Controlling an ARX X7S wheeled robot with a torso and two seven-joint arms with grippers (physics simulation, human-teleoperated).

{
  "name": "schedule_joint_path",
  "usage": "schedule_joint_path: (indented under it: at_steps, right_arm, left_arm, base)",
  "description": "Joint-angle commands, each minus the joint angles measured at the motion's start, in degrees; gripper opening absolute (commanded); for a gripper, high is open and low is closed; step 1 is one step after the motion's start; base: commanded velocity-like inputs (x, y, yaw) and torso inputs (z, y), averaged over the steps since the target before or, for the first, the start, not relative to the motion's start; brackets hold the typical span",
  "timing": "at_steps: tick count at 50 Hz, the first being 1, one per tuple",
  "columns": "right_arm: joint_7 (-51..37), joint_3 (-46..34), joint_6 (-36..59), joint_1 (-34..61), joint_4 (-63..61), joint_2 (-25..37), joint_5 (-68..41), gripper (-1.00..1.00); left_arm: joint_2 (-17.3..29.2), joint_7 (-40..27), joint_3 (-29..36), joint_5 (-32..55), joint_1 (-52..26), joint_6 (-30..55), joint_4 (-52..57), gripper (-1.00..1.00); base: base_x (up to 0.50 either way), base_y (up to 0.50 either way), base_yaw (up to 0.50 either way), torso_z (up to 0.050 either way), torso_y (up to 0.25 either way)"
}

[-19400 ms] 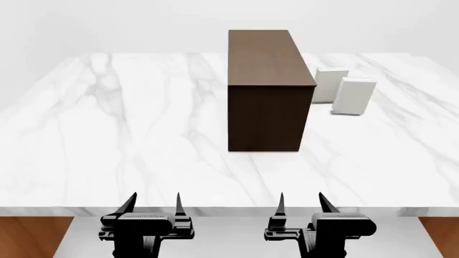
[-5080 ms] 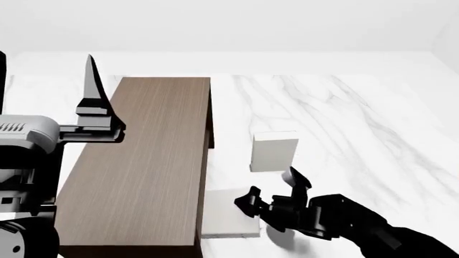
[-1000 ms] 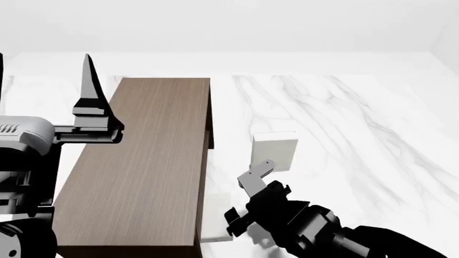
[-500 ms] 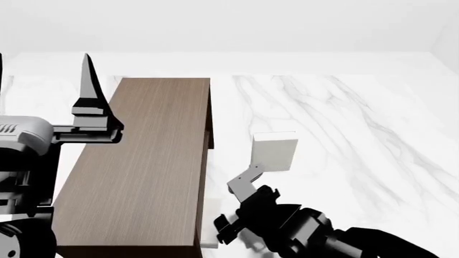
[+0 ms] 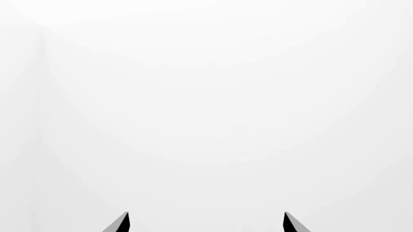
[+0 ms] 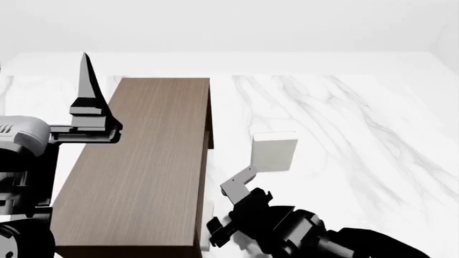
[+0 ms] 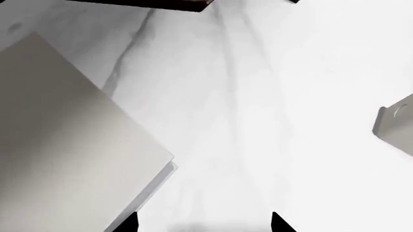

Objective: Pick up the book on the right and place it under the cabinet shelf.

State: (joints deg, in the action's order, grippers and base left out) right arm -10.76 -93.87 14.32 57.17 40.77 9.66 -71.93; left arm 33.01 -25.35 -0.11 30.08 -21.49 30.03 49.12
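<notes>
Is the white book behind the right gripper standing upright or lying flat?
Upright. In the head view the white book stands on the marble table, its tall face showing, apart from the cabinet.

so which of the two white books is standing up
The far book, upright on the marble beside the cabinet. The other book lies flat, mostly tucked under the cabinet by the right tool.

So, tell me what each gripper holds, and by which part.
Nothing is held. The right gripper is open at the lying book's edge; the left gripper is open and empty.
</notes>
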Motion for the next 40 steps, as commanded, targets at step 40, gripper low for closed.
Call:
schedule_joint_path:
  at_steps: [40]
  right_arm:
    - [3.12, 4.97, -4.82, 0.65, 11.56, -5.96, 1.69, 1.00]
  left_arm:
    - [0.64, -0.54, 0.14, 0.39, 0.08, -0.66, -0.16, 1.00]
  base:
    - [0.00, 0.00, 0.01, 0.000, -0.002]
